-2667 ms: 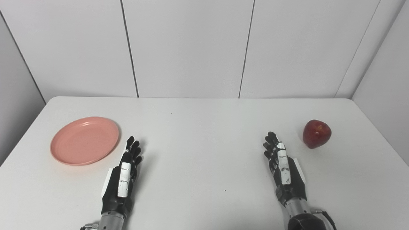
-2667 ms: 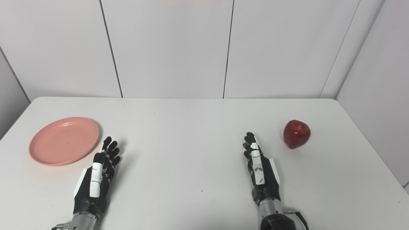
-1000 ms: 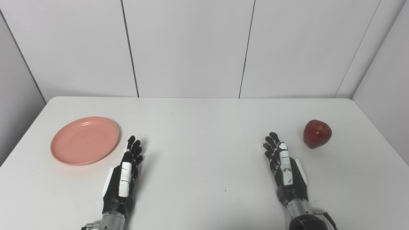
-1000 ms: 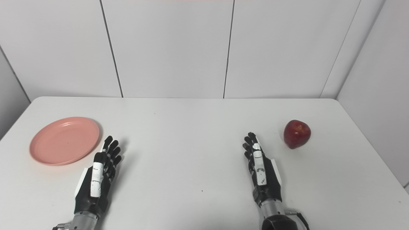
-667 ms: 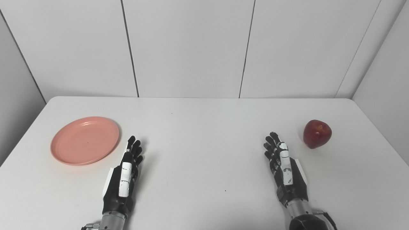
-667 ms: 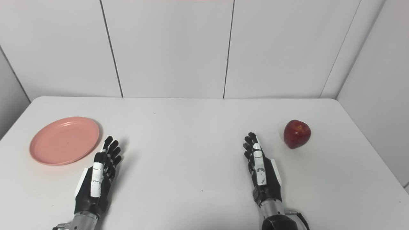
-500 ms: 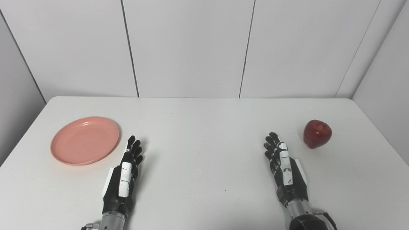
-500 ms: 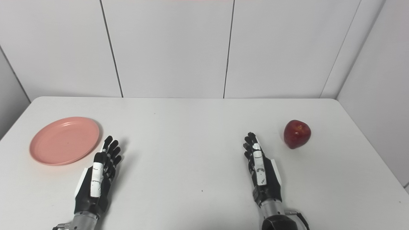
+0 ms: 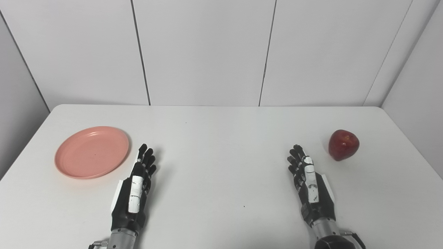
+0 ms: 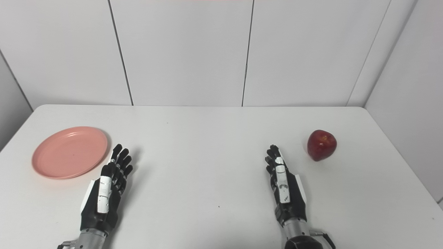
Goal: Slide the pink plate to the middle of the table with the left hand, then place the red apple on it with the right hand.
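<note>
At the left of the table (image 9: 221, 180), the plate (image 9: 92, 151) lies unmoved; the apple (image 9: 343, 145) sits far right. The left hand (image 9: 133, 193) and right hand (image 9: 311, 186) rest released, empty. Both steps remain.

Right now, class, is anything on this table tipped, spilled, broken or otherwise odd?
Nothing stands out. The plate lies flat at the left, the apple sits whole at the right, and both hands hold nothing.

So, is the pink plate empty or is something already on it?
Empty. The pink plate shows only its bare inside, and the red apple sits far off on the table's right side.
</note>
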Motion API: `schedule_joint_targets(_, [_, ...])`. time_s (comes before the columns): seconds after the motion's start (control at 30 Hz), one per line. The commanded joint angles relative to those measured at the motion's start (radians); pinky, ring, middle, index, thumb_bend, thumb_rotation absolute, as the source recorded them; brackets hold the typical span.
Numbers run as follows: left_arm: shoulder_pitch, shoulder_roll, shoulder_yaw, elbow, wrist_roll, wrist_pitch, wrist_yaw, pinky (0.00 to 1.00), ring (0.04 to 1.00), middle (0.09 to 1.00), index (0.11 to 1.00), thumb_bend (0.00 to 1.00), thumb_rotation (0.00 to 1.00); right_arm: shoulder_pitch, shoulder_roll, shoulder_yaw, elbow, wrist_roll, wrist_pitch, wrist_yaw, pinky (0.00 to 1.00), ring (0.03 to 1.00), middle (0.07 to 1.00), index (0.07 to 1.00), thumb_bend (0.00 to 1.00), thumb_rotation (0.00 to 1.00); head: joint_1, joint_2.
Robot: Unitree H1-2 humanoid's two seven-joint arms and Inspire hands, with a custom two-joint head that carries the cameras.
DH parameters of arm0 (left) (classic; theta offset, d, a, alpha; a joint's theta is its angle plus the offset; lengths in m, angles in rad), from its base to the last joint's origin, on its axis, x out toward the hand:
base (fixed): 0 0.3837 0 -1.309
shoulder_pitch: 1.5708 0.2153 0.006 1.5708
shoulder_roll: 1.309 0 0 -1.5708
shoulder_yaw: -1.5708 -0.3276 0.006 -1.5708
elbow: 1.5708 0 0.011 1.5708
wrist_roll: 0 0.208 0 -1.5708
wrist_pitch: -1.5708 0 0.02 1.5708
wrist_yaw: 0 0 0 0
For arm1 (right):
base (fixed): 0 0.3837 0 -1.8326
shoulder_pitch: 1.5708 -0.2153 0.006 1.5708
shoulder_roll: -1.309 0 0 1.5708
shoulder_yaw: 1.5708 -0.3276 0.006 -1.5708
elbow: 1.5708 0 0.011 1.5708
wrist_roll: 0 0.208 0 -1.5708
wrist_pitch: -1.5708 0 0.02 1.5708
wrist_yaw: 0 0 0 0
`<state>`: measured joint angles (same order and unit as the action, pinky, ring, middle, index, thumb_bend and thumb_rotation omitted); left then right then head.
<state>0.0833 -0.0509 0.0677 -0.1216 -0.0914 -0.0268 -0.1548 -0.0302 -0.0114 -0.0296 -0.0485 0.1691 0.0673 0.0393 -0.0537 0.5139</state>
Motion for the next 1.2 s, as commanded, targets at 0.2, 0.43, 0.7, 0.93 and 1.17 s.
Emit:
schedule_joint_targets(0.2, [0.068,0.053,0.010,-0.007,-0.023,-0.018,-0.011,1.00,1.000,1.000,1.000,0.81,0.96,-0.003,0.008,0.000,0.033,-0.016,0.002,-0.007,0.99,0.952,0.943,0.944,0.87,0.97,-0.011,-0.003])
schedule_joint_targets(0.43, [0.064,0.046,0.015,-0.002,-0.020,-0.012,-0.005,1.00,1.000,1.000,1.000,0.81,0.96,0.000,0.003,0.004,0.025,-0.026,-0.001,0.001,0.98,0.953,0.949,0.951,0.86,0.98,-0.001,0.001])
schedule_joint_targets(0.7, [0.059,0.044,0.015,-0.003,-0.017,0.000,0.000,1.00,1.000,1.000,1.000,0.78,0.97,-0.002,-0.001,0.005,0.028,-0.028,-0.005,0.005,0.99,0.955,0.949,0.952,0.87,0.97,0.000,0.001])
schedule_joint_targets(0.93, [0.057,0.046,0.017,-0.001,-0.018,0.007,0.001,1.00,1.000,1.000,1.000,0.80,0.97,-0.003,0.000,0.006,0.029,-0.029,-0.001,0.006,0.99,0.956,0.946,0.951,0.87,0.98,0.000,0.002])
schedule_joint_targets(1.17, [0.056,0.044,0.014,0.001,-0.009,0.006,0.005,1.00,1.000,1.000,1.000,0.78,0.98,-0.003,-0.002,0.004,0.030,-0.027,-0.002,0.008,0.99,0.949,0.941,0.949,0.87,0.97,0.001,0.001])
